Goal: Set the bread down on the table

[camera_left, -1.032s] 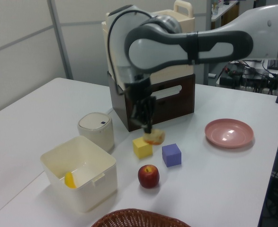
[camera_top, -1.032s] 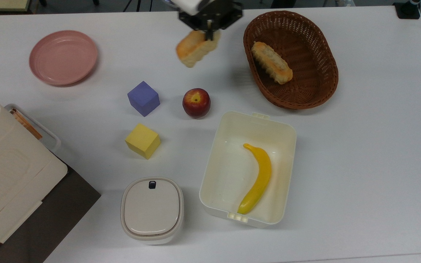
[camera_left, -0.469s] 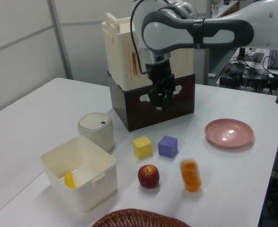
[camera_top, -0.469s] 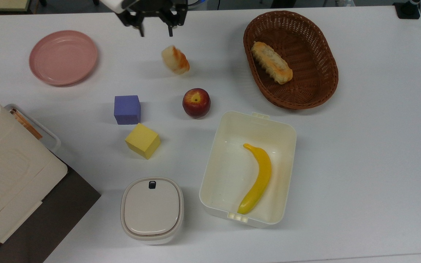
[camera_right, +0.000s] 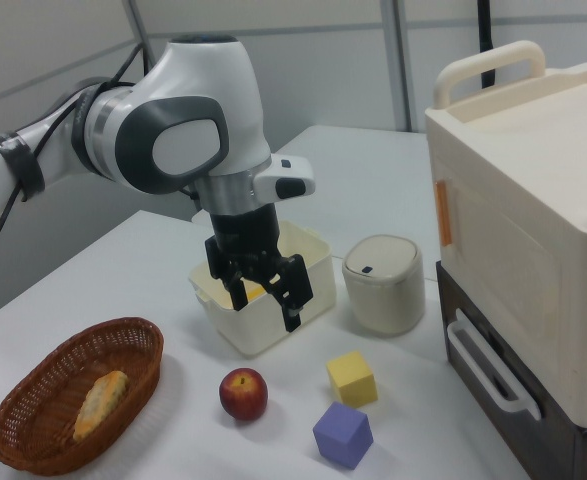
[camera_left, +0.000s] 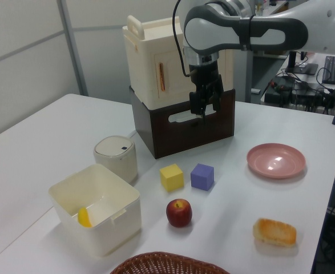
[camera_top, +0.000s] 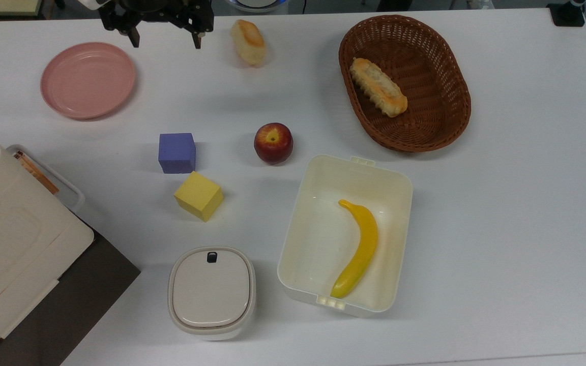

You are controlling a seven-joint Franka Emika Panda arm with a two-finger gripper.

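Observation:
The bread [camera_top: 248,34], a short chunky roll with an orange-golden top, lies on the white table [camera_top: 501,203] near its far edge in the top view, left of the basket. In the left view the bread [camera_left: 275,232] rests alone at the near right of the table [camera_left: 41,142]. My gripper [camera_top: 165,38] hangs open and empty above the table between the pink plate and the bread, well apart from the roll. The left view has the gripper [camera_left: 205,107] raised in front of the brown case, and in the right view the gripper [camera_right: 265,306] has its fingers spread.
A pink plate [camera_top: 88,80] sits at the top view's left. A wicker basket [camera_top: 453,76] holds a longer roll [camera_top: 378,86]. An apple [camera_top: 273,143], purple cube [camera_top: 177,152], yellow cube [camera_top: 198,195], cream box [camera_top: 356,161] with a banana [camera_top: 359,249], lidded canister [camera_top: 211,292] and storage case [camera_top: 8,244] fill the middle and left.
One second ago my gripper was shut on the bread. It let go, opened and moved toward the top view's left. The bread tumbled and came to rest; the purple cube shifted left.

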